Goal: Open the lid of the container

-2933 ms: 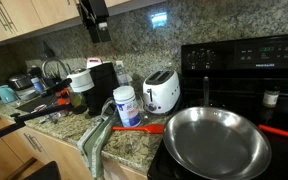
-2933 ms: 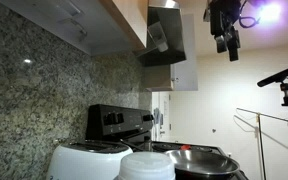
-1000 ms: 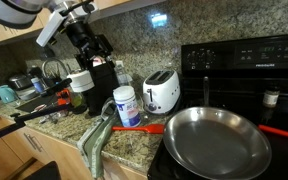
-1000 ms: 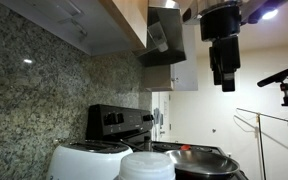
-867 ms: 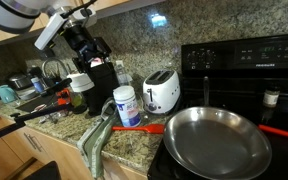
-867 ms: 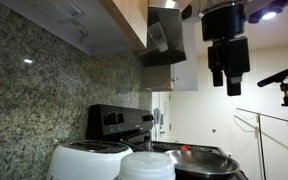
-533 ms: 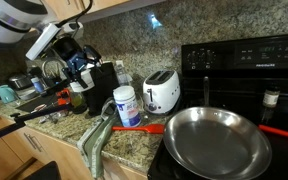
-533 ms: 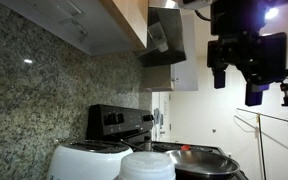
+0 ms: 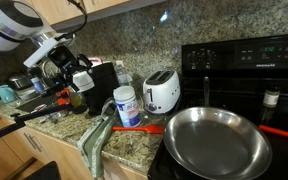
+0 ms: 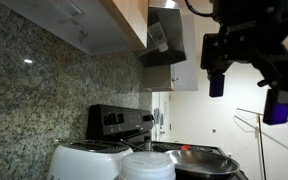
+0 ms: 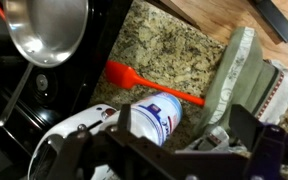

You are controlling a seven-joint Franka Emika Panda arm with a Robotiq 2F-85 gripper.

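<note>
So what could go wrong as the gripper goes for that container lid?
The container stands free between the toaster and a black appliance, so the open gripper could bump either coming down. Nothing braces the container; pulling its lid may tip it onto the red spatula.

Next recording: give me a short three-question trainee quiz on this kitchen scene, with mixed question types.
1. True or false: the tool is shut on the container.
2. What sits on the stove? A: a lidded pot. B: a pan. C: a kettle.
3. Fill in: the spatula lying beside the container is ___ in colour.

Key: 1 false, the tool is open and away from the container; 2 B; 3 red.
</note>
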